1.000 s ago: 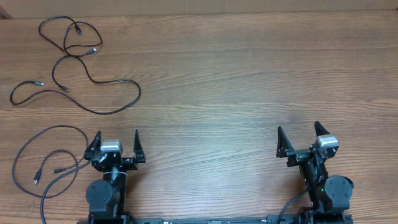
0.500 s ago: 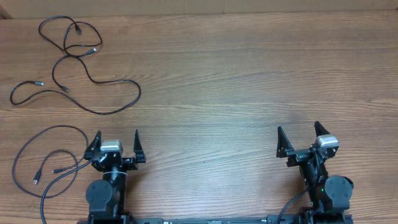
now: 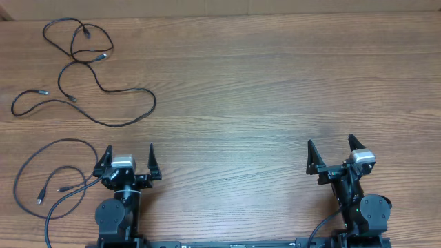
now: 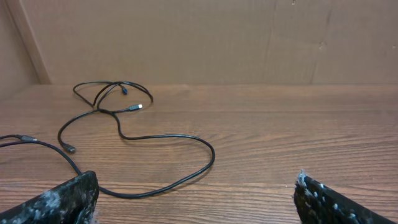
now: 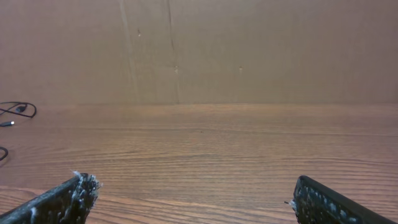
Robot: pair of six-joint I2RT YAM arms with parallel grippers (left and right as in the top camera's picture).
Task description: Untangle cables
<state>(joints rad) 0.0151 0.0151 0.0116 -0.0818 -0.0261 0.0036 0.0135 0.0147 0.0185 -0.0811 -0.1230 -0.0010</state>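
Cables [image 3: 72, 62] sit in loose loops at 10 o'clock on the table [image 3: 241, 89], well apart from both grippers. Left gripper [image 3: 129, 147] at 7 and right gripper [image 3: 331, 140] at 5 both gape wide, holding nothing.

In the right wrist view the cables [image 5: 22, 108] run off the left edge.

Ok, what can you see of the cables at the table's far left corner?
The cables are two thin black cords with small silver-grey plug ends, lying flat on the wooden table. Small loops overlap at the far end, where the cords cross, and one wide loop spreads to the right. Four ends show. Only the table touches them.
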